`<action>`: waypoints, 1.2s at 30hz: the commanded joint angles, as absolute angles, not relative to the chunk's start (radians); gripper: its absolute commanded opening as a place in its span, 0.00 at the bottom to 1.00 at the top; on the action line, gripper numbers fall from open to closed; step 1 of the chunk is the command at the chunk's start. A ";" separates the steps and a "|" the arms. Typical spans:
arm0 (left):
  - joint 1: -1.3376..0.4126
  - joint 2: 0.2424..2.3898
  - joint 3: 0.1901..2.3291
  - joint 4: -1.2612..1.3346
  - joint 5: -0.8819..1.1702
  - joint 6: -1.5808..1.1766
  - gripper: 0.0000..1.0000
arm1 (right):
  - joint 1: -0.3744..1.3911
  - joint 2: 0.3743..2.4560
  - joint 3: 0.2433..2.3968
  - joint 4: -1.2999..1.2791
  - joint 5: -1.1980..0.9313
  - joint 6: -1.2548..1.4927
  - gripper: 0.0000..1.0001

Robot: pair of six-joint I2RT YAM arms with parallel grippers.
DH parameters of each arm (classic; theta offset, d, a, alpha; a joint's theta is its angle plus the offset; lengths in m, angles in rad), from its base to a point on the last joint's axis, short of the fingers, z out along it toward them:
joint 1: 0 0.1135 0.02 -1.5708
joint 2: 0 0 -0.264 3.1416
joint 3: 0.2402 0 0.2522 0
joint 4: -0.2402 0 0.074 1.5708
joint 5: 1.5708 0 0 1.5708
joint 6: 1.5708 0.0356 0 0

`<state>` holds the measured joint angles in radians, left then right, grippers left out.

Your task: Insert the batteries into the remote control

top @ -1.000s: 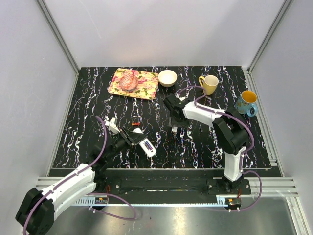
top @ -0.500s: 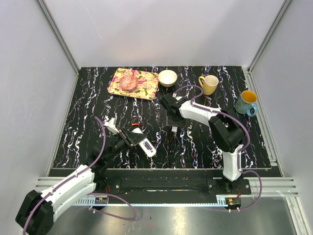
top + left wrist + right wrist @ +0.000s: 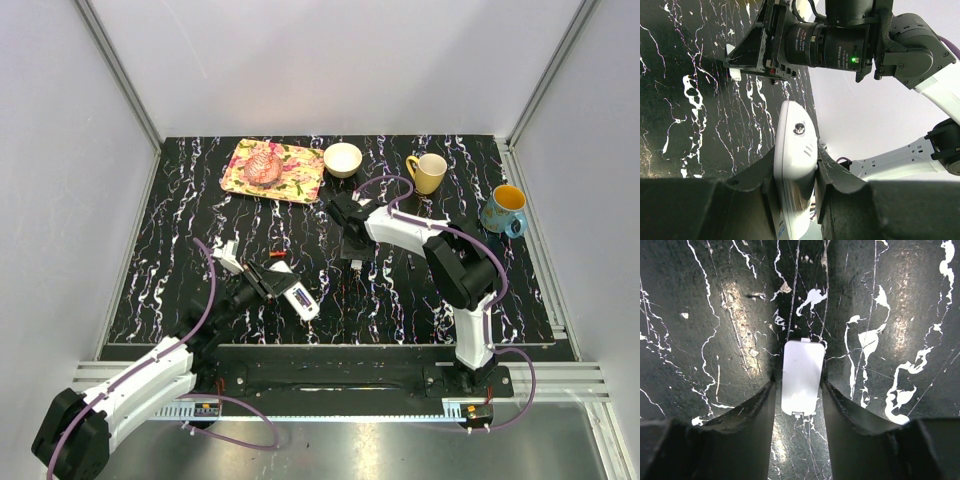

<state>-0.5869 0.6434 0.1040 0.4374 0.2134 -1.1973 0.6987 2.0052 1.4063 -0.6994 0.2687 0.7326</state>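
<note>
Black marble-look table [image 3: 180, 220] veined in white, pale walls all round, and at the back sits the flowered rectangular tray [image 3: 298, 172], carrying one pink, brain-like lump [image 3: 262, 167]. Right beside the tray is a small cream bowl [image 3: 330, 160]; I can't make out anything inside. Further right of the tray stand a yellow mug [image 3: 430, 173] and then a blue mug [image 3: 503, 210] with a yellow-orange interior. Nearer than the tray, the left gripper [image 3: 280, 285] has its jaws clamped on the slim white plastic remote control [image 3: 298, 298], held off the surface. A tiny reddish-orange battery [image 3: 276, 255] lies on the table between tray and remote. Near the tray's right end, the right gripper [image 3: 798, 385] is down at the table, jaws spread either side of a small flat white plastic cover piece [image 3: 802, 365], which lies flat.
</note>
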 commanded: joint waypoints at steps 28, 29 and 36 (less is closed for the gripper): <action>-0.583 0.765 0.195 0.543 0.187 -1.167 0.00 | 0.721 1.504 1.141 -0.741 0.126 0.520 0.00; -0.583 0.813 0.208 0.552 0.184 -1.167 0.00 | 0.727 1.424 1.126 -0.753 0.120 0.503 0.00; -0.583 1.110 0.302 0.820 0.265 -1.193 0.00 | 0.787 1.207 1.179 -0.897 -0.067 0.384 0.00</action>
